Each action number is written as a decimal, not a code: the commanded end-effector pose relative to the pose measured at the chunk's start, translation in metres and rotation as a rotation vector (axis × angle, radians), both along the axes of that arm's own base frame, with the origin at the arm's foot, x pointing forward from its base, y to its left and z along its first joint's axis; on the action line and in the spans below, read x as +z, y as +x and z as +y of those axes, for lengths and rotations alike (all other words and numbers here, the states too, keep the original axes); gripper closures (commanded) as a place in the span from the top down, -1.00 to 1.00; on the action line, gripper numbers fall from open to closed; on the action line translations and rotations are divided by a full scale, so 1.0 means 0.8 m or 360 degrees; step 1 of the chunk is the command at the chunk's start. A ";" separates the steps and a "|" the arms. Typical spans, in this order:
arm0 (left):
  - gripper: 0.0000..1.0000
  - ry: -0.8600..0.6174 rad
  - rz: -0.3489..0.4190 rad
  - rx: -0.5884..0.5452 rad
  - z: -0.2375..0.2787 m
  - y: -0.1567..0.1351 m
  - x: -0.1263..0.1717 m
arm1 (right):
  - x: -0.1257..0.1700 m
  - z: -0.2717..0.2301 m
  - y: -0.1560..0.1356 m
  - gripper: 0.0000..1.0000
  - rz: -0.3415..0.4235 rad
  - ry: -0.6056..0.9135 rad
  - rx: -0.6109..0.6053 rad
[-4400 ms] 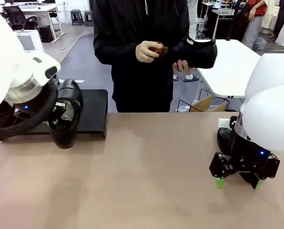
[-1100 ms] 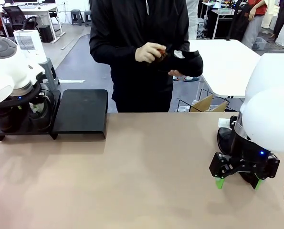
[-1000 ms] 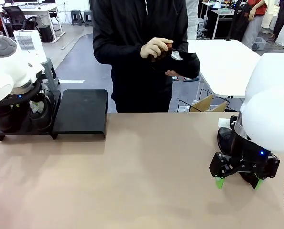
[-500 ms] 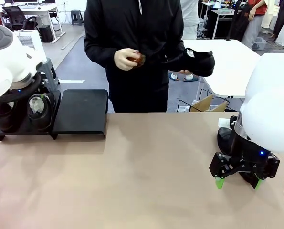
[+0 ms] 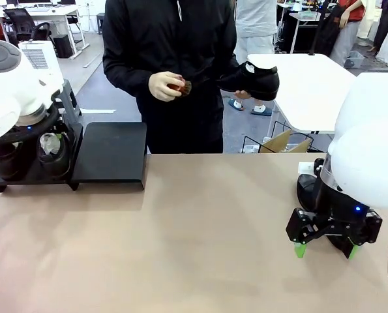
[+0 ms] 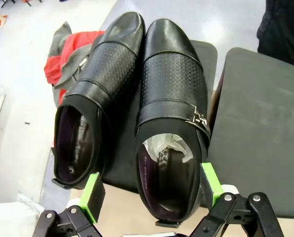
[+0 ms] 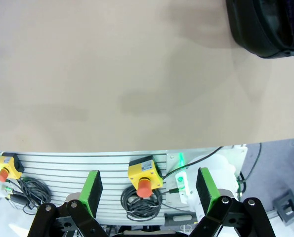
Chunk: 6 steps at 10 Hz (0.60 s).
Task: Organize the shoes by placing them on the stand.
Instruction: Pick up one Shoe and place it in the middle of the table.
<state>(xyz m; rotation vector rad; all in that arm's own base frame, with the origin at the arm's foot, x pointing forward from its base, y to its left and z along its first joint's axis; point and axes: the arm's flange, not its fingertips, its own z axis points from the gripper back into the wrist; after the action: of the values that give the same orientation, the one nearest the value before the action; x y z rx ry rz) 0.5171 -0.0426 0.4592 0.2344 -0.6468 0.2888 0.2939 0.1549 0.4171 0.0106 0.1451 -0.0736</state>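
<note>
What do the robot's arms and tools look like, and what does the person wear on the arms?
The left arm and right arm are white and rounded, each with a small blue light. The left tool and right tool are black with green pads. The person's sleeves are black.

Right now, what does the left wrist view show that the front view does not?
Left wrist view: the buckle and perforated uppers of two shoes, paper stuffed in one, the open left claw over its heel. Front view: a person holding another shoe and a brush, the open right claw over the table. Shared: the two shoes on the stand.
</note>
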 end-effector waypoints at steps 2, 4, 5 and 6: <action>1.00 0.0000 0.0000 0.0000 0.000 0.000 0.000 | 0.001 0.001 0.005 1.00 -0.0009 0.0013 0.0000; 1.00 -0.0166 0.0067 -0.0192 -0.057 -0.069 0.050 | 0.001 0.001 0.005 1.00 -0.0009 0.0013 0.0000; 1.00 -0.0302 0.0103 -0.0226 -0.069 -0.099 0.077 | 0.001 0.001 0.005 1.00 -0.0009 0.0013 0.0000; 1.00 -0.0376 0.0154 -0.0225 -0.070 -0.114 0.095 | 0.001 0.001 0.005 1.00 -0.0009 0.0013 0.0000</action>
<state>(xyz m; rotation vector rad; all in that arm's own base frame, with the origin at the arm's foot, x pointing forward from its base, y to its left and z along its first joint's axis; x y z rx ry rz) 0.4547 -0.1231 0.5019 -0.0038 -0.5820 0.2016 0.2939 0.1549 0.4169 0.0104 0.1455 -0.0736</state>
